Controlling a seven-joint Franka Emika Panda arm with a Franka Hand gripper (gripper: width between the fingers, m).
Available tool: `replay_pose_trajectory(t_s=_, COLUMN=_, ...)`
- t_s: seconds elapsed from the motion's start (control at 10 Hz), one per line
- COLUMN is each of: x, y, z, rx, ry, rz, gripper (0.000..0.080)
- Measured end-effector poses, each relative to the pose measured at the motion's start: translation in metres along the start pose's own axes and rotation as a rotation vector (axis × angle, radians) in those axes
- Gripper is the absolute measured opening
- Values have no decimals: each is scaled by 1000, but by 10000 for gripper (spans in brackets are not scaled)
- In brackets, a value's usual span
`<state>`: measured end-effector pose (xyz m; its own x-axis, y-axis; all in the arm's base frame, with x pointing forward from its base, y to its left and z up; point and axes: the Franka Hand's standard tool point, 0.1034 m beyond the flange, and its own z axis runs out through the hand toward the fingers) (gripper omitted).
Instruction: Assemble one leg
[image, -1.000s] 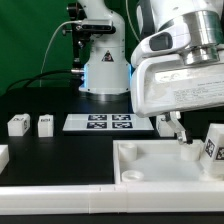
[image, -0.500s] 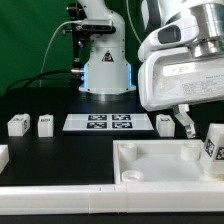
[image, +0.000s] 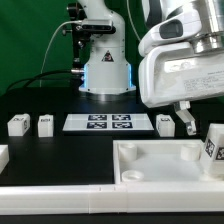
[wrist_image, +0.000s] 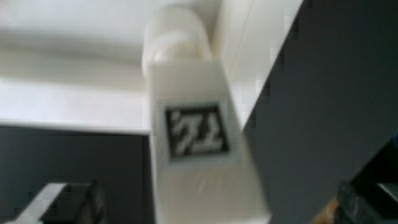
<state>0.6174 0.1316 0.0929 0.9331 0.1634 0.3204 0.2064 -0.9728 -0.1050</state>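
Observation:
In the exterior view my gripper (image: 203, 126) hangs at the right, over the right end of the large white tray-like piece (image: 150, 166). One dark finger (image: 184, 120) shows just left of a white leg (image: 213, 142) that stands there with its marker facing out. In the wrist view this leg (wrist_image: 199, 120) fills the middle, blurred and close. The dark fingertips (wrist_image: 63, 202) stand well apart on either side of it, not touching. The gripper (wrist_image: 217, 208) is open. Three more legs lie on the black table: two at the left (image: 17, 124) (image: 45, 124) and one (image: 165, 123) by the marker board.
The marker board (image: 110, 123) lies flat mid-table. The robot base (image: 105, 68) stands behind it before a green backdrop. Another white part (image: 3, 155) shows at the exterior view's left edge.
The gripper has risen a little and shifted toward the exterior view's right since one second ago. It has barely moved over the last half second. The legs have not moved.

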Motion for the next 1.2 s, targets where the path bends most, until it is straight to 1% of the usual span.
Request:
replay_pose_trajectory(t_s=0.1, x=-1, y=-3, z=-2, rx=22, ry=-110, rz=2, gripper=649)
replay_pose_trajectory(t_s=0.2, x=1, y=0, z=-3, rx=31, ry=-185, rz=7, gripper=649)
replay_pose_trajectory(t_s=0.3, x=-1, y=3, z=-3, rx=41, ry=-279, rz=21, gripper=649)
replay_pose_trajectory(t_s=0.4, x=6, y=10, z=-2, rx=37, ry=-268, rz=30, gripper=649)
replay_pose_trajectory(t_s=0.8, x=4, y=8, z=-1, rx=37, ry=-267, rz=28, gripper=649)
replay_pose_trajectory(t_s=0.9, x=2, y=8, z=-1, rx=30, ry=-287, rz=72, gripper=649)
replay_pose_trajectory(t_s=1.0, x=1, y=9, z=-4, rx=-1, ry=-329, rz=130, gripper=649)
replay_pose_trajectory(t_s=1.2, x=2, y=13, z=-5, rx=-45, ry=-339, rz=177, gripper=649)
